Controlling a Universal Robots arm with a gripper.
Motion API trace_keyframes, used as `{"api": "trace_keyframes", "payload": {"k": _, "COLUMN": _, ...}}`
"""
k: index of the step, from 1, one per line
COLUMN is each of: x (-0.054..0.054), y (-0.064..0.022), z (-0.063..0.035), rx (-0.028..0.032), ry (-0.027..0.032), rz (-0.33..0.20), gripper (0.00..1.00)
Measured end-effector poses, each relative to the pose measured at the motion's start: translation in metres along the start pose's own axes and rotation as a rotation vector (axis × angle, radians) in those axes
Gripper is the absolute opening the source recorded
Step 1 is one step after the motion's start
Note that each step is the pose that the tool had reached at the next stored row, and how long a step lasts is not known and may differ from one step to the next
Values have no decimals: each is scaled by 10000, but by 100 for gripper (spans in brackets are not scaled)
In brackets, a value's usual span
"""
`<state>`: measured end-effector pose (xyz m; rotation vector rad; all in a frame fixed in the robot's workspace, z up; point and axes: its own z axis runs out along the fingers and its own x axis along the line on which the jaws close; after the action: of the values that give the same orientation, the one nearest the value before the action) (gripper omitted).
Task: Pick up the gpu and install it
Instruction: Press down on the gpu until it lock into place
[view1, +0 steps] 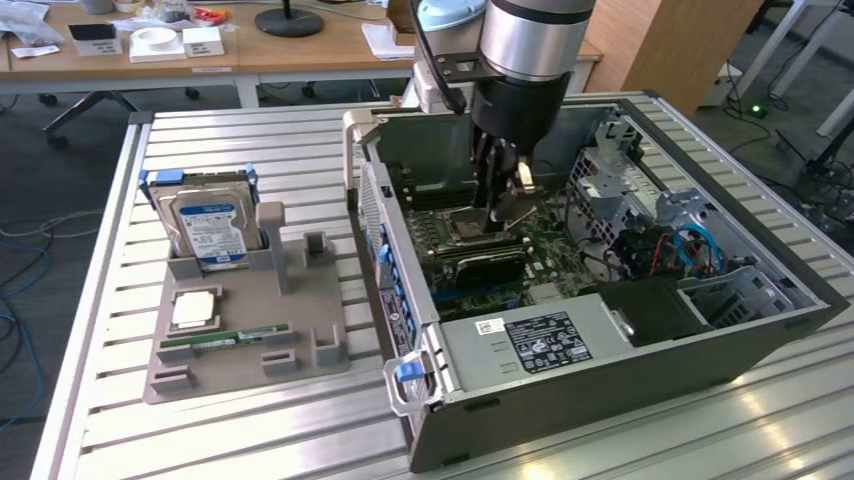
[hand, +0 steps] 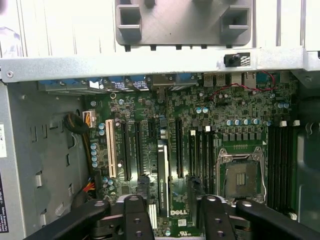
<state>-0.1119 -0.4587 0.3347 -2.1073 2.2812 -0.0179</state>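
the arm stands lowered into the open computer case, which lies on its side on the slatted metal table. the gripper hangs low over the motherboard, close to the empty cpu socket; its fingers are spread apart and hold nothing. the gpu sits upright on edge in an expansion slot on the motherboard, seen as a thin dark card between the black slots, directly ahead of the gap between the spread fingers and not touched by them. in the exterior view the card appears as a dark block just in front of the gripper. on the exterior view's left, a grey parts holder carries a hard drive with a blue label standing upright, a cpu lying flat, and a narrow green ram stick.
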Motion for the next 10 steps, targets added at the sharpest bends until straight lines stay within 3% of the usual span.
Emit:
{"api": "trace_keyframes", "payload": {"k": 1, "x": 0, "y": 0, "z": 0, "rx": 0, "ry": 0, "rz": 1, "gripper": 44}}
{"api": "trace_keyframes", "payload": {"k": 3, "x": 0, "y": 0, "z": 0, "rx": 0, "ry": 0, "rz": 0, "gripper": 32}}
{"api": "trace_keyframes", "payload": {"k": 4, "x": 0, "y": 0, "z": 0, "rx": 0, "ry": 0, "rz": 0, "gripper": 32}}
{"api": "trace_keyframes", "payload": {"k": 6, "x": 0, "y": 0, "z": 0, "rx": 0, "ry": 0, "rz": 0, "gripper": 20}}
{"api": "trace_keyframes", "payload": {"k": 10, "x": 0, "y": 0, "z": 0, "rx": 0, "ry": 0, "rz": 0, "gripper": 11}}
